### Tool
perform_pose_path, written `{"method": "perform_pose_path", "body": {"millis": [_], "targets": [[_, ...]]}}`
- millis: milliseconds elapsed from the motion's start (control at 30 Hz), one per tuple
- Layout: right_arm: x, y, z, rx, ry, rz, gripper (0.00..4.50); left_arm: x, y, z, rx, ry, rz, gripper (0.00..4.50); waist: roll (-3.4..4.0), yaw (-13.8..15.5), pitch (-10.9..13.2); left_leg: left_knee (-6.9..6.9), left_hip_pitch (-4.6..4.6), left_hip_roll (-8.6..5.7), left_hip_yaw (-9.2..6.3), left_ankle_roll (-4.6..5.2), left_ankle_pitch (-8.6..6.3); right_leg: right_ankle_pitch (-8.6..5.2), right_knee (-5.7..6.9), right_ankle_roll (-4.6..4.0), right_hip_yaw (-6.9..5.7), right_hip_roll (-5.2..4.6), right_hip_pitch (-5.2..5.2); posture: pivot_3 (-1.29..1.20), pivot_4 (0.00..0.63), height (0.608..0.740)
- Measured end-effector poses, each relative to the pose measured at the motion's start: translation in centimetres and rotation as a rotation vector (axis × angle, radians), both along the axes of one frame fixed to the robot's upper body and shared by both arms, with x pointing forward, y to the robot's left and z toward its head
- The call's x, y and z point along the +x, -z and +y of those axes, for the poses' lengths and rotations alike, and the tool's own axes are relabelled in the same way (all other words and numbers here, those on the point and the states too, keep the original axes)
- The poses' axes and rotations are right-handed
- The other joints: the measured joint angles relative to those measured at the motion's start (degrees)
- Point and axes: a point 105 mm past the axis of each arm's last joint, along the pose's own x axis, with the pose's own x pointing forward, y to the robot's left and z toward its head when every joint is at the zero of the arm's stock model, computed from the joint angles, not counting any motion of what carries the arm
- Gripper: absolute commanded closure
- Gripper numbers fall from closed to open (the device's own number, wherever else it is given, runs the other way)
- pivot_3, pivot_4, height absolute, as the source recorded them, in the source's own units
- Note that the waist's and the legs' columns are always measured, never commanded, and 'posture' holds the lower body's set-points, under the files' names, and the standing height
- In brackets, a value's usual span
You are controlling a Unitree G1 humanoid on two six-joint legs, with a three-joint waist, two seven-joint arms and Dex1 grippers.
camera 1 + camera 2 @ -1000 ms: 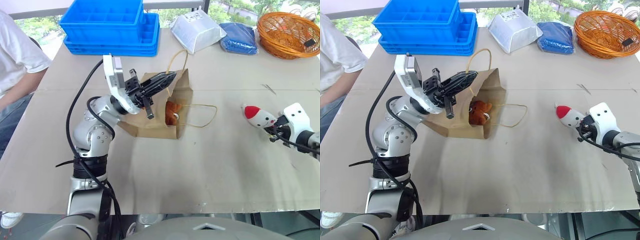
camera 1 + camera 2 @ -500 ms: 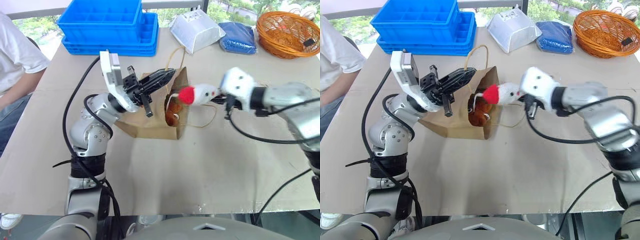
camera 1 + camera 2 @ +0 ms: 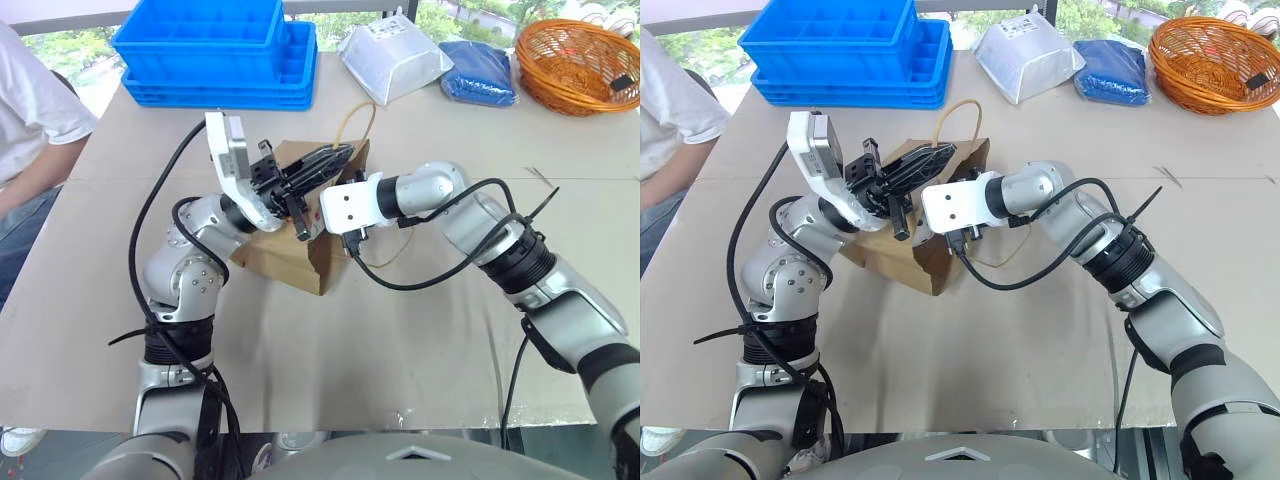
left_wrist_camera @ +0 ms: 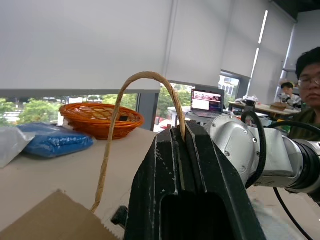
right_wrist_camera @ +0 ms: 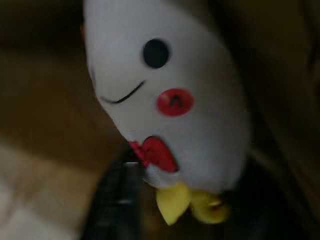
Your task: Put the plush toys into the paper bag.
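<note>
The left gripper [image 4: 181, 150] is clamped shut on a beige cord handle [image 4: 131, 100] arching up from the paper bag [image 4: 52, 220]. Beside it is the right arm's grey wrist [image 4: 250, 150]. Behind sit an orange wicker basket [image 4: 102, 117], a blue bundle [image 4: 55, 142] and a person [image 4: 311, 85].

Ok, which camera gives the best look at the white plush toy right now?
The right wrist view: the white plush toy shows its face, red bow and yellow base against brown paper. In both eye views the right arm hides it at the paper bag.

left arm [image 3: 190, 255] raised, fingers [image 4: 200, 170] pressed together; right arm [image 3: 470, 215] bent across toward left
</note>
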Motion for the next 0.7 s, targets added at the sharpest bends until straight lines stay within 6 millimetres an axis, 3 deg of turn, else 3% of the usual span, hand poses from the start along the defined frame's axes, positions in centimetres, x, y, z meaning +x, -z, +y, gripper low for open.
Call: {"method": "perform_pose_path", "body": {"millis": [133, 300, 433, 600, 700], "targets": [[1.8, 0.8, -4.0, 0.02, 0.167, 0.027, 2.04, 0.0, 0.3, 0.2, -0.003, -0.012, 0.012, 4.5, 0.0, 0.0, 0.0, 0.01, -0.01, -0.05, 0.06, 0.0, 0.0, 0.0, -0.01, 0.0, 0.01, -0.05, -0.02, 0.0, 0.15, 0.74], [0.8, 0.4, -9.7, 0.175, 0.398, 0.2, 2.04, 0.1, 0.3, 0.4, -0.006, -0.019, 0.012, 4.5, 0.01, -0.3, 0.0, -0.05, 0.02, 0.08, 0.05, 0.0, 0.0, -0.01, 0.11, -0.01, 0.01, -0.02, -0.06, 0.0, 0.15, 0.74], [-1.6, -0.7, -10.9, 0.309, 0.514, 0.456, 2.04, 0.0, 0.2, 0.3, -0.004, -0.011, 0.006, 4.5, 0.01, -0.6, 0.0, -0.03, 0.14, 0.21, 0.16, -0.01, 0.01, -0.01, 0.22, -0.03, 0.12, 0.01, -0.03, 0.0, 0.15, 0.74], [-3.7, 2.6, -12.0, 0.392, 0.727, 0.832, 2.04, 0.1, 0.2, 0.4, -0.003, -0.005, 0.004, 4.5, -0.01, -0.3, 0.0, 0.01, 0.15, 0.09, 0.16, 0.0, 0.0, -0.01, 0.3, -0.04, 0.13, 0.07, 0.02, 0.0, 0.15, 0.74], [-3.8, 4.0, -12.6, 0.4, 0.833, 0.922, 2.04, 0.2, 0.1, 0.3, -0.002, -0.001, -0.002, 4.5, -0.01, -0.3, 0.0, 0.04, 0.15, 0.03, 0.18, 0.0, 0.0, -0.01, 0.3, -0.03, 0.15, 0.05, 0.01, 0.0, 0.15, 0.74]]}}
